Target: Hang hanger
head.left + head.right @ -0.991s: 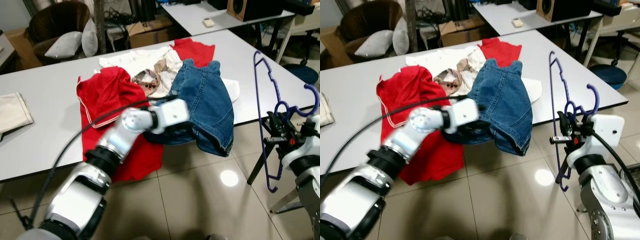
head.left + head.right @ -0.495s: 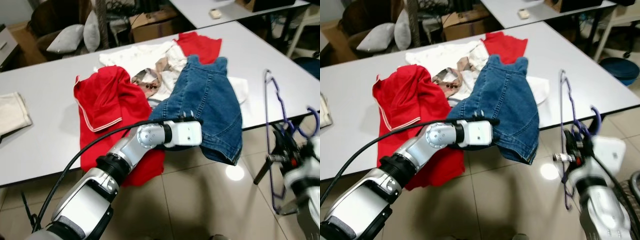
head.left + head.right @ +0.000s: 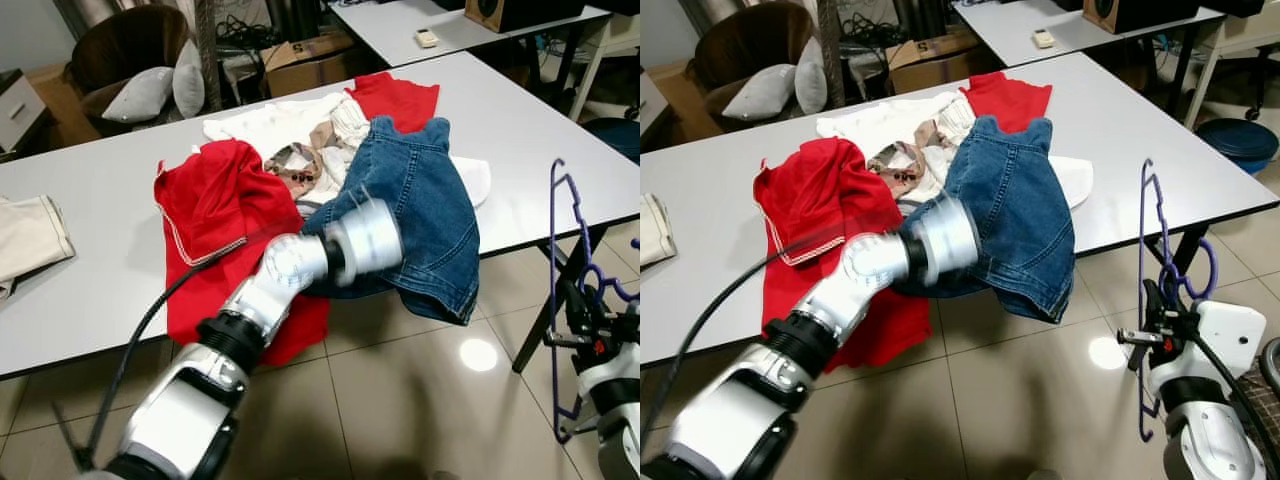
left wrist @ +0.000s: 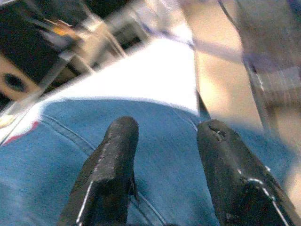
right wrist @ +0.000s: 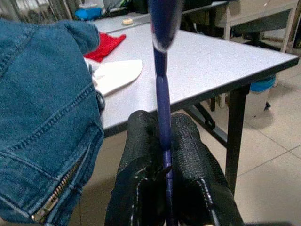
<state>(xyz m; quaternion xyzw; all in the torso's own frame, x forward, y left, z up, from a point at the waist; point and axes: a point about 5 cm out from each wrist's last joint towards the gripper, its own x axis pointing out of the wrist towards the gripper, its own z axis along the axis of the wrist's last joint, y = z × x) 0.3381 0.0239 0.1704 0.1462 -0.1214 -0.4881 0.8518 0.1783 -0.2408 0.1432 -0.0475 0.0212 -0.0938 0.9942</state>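
A purple hanger [image 3: 553, 250] stands upright beside the table's front right corner, over the floor. My right gripper [image 3: 580, 327] is shut on its middle, and the right wrist view has the purple rod [image 5: 162, 94] pinched between both black fingers [image 5: 141, 155]. A blue denim garment [image 3: 425, 200] hangs over the front edge of the grey table [image 3: 100, 300]. My left arm reaches to its left side. In the left wrist view my left gripper [image 4: 168, 127] is open, its fingers spread just above the denim [image 4: 56, 160].
A red garment [image 3: 210, 200], a white one [image 3: 270, 125] and a patterned one lie piled beside the denim. A beige cloth [image 3: 30, 235] lies at the table's left end. A black table leg [image 3: 545, 320] stands next to the hanger. Behind are a second table [image 3: 440, 20], an armchair [image 3: 130, 50] and boxes.
The head camera has shifted. My left wrist has turned at the denim and shows blurred. The right gripper still grips the hanger, which now sits lower and further right.
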